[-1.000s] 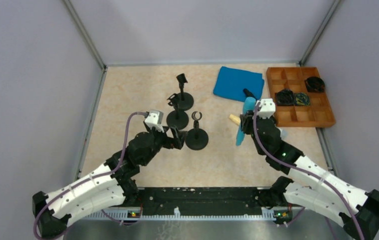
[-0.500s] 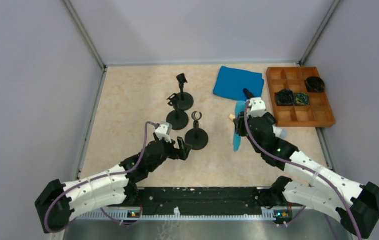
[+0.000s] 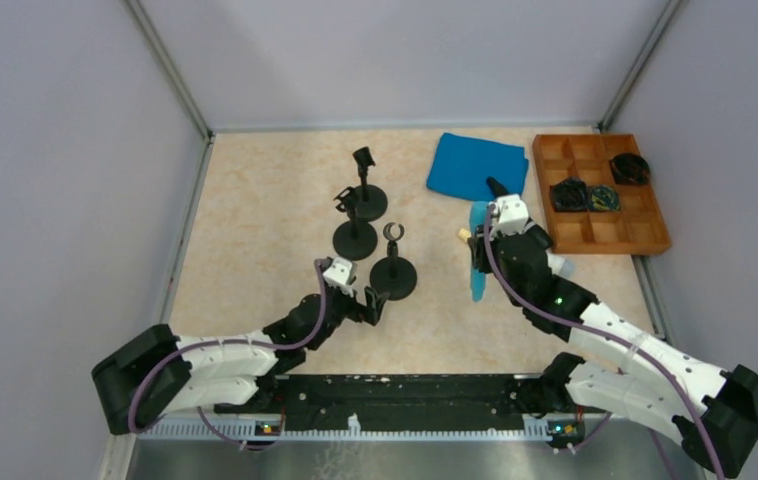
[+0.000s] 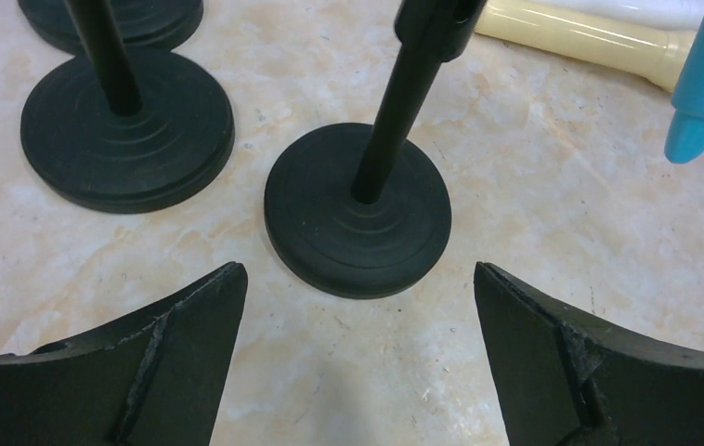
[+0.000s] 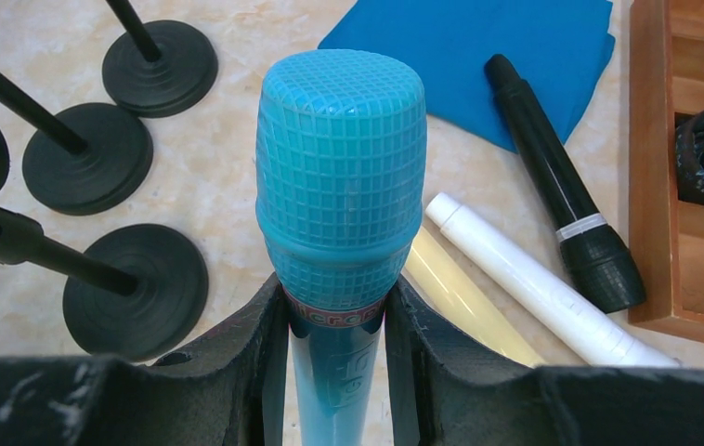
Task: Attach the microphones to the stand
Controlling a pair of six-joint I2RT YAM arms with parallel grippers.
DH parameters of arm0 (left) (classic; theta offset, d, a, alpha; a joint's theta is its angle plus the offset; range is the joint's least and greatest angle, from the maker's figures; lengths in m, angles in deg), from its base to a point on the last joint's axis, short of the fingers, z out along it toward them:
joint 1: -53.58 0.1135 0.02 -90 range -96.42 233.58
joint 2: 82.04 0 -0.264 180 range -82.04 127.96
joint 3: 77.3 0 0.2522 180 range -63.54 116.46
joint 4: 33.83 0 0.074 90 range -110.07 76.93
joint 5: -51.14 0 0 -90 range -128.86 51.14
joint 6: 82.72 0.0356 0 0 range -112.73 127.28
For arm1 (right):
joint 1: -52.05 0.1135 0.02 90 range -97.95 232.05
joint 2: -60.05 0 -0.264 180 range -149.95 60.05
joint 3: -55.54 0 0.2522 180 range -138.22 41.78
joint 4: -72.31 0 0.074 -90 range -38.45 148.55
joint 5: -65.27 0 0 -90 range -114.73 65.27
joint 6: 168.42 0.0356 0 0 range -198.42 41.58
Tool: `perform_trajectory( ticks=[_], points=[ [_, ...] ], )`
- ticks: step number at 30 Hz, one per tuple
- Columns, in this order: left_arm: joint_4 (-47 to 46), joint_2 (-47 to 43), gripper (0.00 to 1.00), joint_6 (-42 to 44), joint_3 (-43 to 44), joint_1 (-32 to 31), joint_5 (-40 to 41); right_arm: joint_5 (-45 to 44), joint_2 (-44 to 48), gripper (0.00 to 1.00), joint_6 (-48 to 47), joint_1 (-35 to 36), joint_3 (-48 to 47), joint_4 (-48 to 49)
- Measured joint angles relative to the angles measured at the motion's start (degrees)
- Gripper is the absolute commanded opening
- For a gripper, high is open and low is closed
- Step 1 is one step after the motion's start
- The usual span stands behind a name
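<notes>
The blue microphone [image 5: 341, 186] is clamped in the right gripper [image 5: 337, 311]; the left gripper [image 4: 358, 276] is spread wide before a stand [image 4: 330, 223]

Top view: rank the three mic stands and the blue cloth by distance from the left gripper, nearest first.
From the left gripper:
1. Ring-clip stand, just ahead of the open fingers.
2. Middle stand, behind it, slightly left.
3. Back stand, farther back.
4. Blue cloth, rear right.

— What's on that pale marbled table [image 3: 255, 200]?
— Three black stands [image 3: 355, 238], a blue cloth [image 3: 465, 165], a wooden tray [image 3: 610, 247] far right. A cream microphone [image 5: 460, 297] and a white microphone [image 5: 525, 283] lie side by side, and a black microphone [image 5: 553, 186] is partly on the cloth.
</notes>
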Motion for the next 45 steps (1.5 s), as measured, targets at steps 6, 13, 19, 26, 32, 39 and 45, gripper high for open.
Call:
perform_trajectory(
  ticks=[6,13,19,26,32,39,45],
  points=[
    [-10.0,9.3,0.99,6.6,0.7,0.0,-1.9,0.9,0.4,0.00,-1.9,0.0,0.0,0.0],
    [-19.6,18.8,0.98,10.1,2.3,0.0,-4.0,2.5,1.7,0.00,-2.8,0.0,0.0,0.9],
    [-28.3,27.2,0.97,12.2,3.9,0.0,-5.0,3.1,2.4,0.00,-3.6,0.0,0.0,0.9],
    [-37.0,33.0,0.94,13.3,4.3,0.0,-6.0,4.1,3.6,0.00,-4.7,0.0,0.0,1.3],
    [-43.8,37.8,0.87,14.4,4.3,0.0,-6.2,4.7,3.9,0.00,-5.5,0.0,0.0,1.3],
    [-45.2,43.4,0.81,18.0,5.1,0.1,-5.9,5.4,5.4,0.00,-5.5,0.0,0.0,1.2],
    [-45.7,44.4,0.79,22.1,9.6,1.4,-5.4,5.6,6.1,0.00,-5.4,0.0,0.0,1.1]
  ],
)
